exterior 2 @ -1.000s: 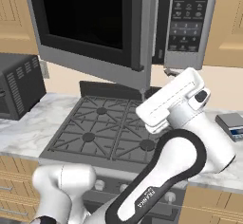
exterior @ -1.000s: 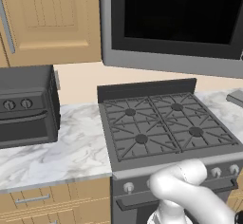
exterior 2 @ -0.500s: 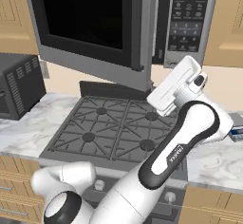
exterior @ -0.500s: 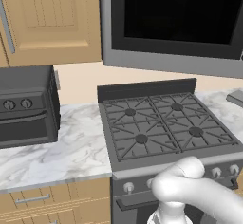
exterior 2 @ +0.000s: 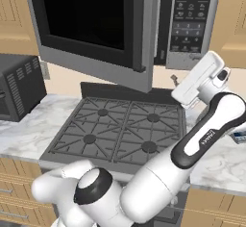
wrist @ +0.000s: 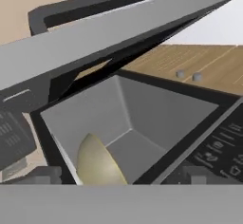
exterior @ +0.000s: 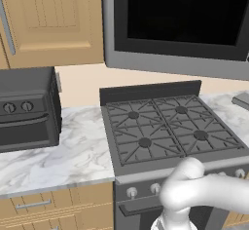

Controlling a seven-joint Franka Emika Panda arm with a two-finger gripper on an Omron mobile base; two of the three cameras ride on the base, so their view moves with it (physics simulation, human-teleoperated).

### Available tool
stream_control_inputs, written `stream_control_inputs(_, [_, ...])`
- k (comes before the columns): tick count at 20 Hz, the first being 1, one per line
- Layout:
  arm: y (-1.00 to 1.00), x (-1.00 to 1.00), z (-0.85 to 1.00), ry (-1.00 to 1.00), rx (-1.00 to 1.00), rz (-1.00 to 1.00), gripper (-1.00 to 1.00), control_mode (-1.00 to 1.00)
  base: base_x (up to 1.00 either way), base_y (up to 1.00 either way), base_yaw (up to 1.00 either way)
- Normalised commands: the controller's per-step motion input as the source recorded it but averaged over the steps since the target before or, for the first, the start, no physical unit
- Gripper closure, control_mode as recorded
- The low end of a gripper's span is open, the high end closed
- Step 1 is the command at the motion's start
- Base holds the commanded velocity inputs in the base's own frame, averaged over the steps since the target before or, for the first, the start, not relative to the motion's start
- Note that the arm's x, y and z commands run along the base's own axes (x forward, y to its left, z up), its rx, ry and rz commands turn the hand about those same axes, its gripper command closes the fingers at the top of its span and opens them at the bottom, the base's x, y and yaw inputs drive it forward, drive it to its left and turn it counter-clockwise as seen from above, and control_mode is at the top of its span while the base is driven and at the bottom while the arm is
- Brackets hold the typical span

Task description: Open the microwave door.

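1. I'm looking at a rendered kitchen: tan wooden cabinets (exterior: 48, 19) on the wall, a marble countertop (exterior: 73, 156) below, a gas stove (exterior: 165, 131) set into it, and a small dark oven with two knobs (exterior: 24, 109) at the left.

2. The microwave door (exterior 2: 91, 29) hangs above the stove and already stands swung out from the body; its free edge sits well clear of the keypad panel (exterior 2: 190, 19) in the right base view.

3. Over the last second the door angle looks about the same to me, while the arm has lifted and drawn back to the right, its wrist tipping upward. I read that as the pull being finished and the arm retreating.

4. The hand view looks straight into the grey cavity (wrist: 142, 123), with a yellowish round thing (wrist: 97, 163) inside, so the opening is wide. I judge the task essentially done.

5. The end effector (exterior 2: 178, 80) sits to the right of the door's free edge, below the keypad, apart from the door and touching nothing I can see.

6. Whether its fingers are apart or together I cannot tell; they are too small here.
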Motion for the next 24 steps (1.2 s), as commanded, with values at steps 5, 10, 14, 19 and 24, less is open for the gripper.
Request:
stream_control_inputs(5, [0.26,0.14,0.04,-0.06,-0.14,0.00,-1.00,-1.00,0.00,0.00,0.00])
stream_control_inputs(10, [0.75,0.00,0.03,0.00,-0.20,0.01,-1.00,-1.00,0.00,0.00,0.00])
stream_control_inputs(14, [0.91,0.00,0.00,0.00,-0.20,0.02,-1.00,-1.00,0.00,0.00,0.00])
stream_control_inputs(19, [0.80,-0.06,0.00,0.00,-0.16,0.11,-1.00,-1.00,0.00,0.00,0.00])
stream_control_inputs(24, [0.52,-0.74,0.00,0.00,-0.06,0.30,-1.00,-1.00,0.00,0.00,0.00])
